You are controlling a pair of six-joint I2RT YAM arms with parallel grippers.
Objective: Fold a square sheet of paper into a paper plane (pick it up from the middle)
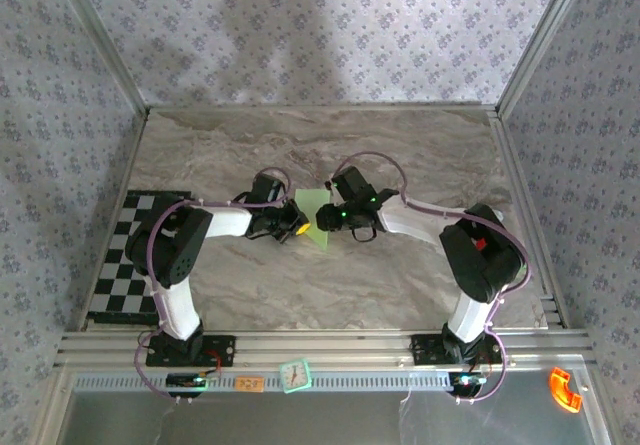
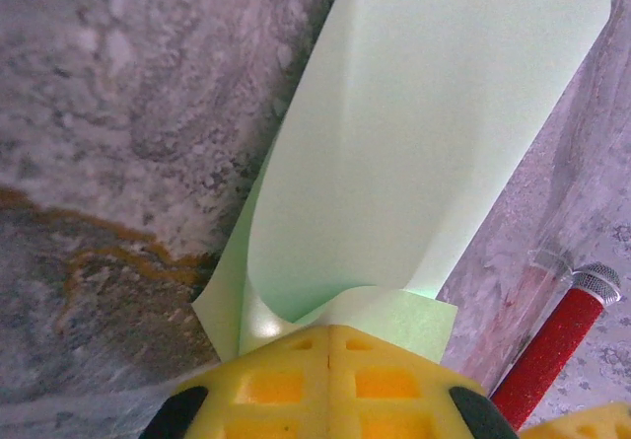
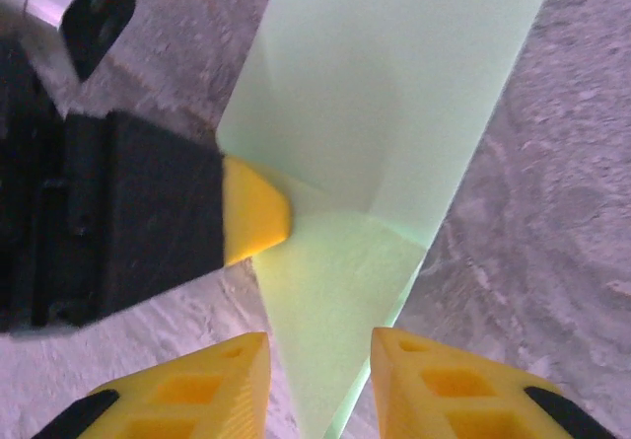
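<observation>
Left gripper [image 2: 328,360] clenched on green paper [image 2: 424,143]; right gripper [image 3: 320,360] stood parted astride it, not gripping. We judged: first folds made, dart shape outstanding.

Two arms stand at six o'clock, the left arm [image 1: 175,255] and the right arm [image 1: 480,255]. Each carries one pincer, so there are two: the left pincer [image 1: 297,227] and the right pincer [image 1: 327,215], with four yellow fingers [image 3: 434,380] between them. There is one pale green sheet [image 1: 318,233] at the centre of one marble bench [image 1: 400,285]. One checkerboard [image 1: 125,265] lies at nine o'clock. On the rail at six o'clock sit one small clock [image 1: 295,375] and one orange tag [image 1: 250,383]. One orange hook [image 1: 565,390] lies at five o'clock. Three patterned walls [image 1: 300,25] surround it all.
</observation>
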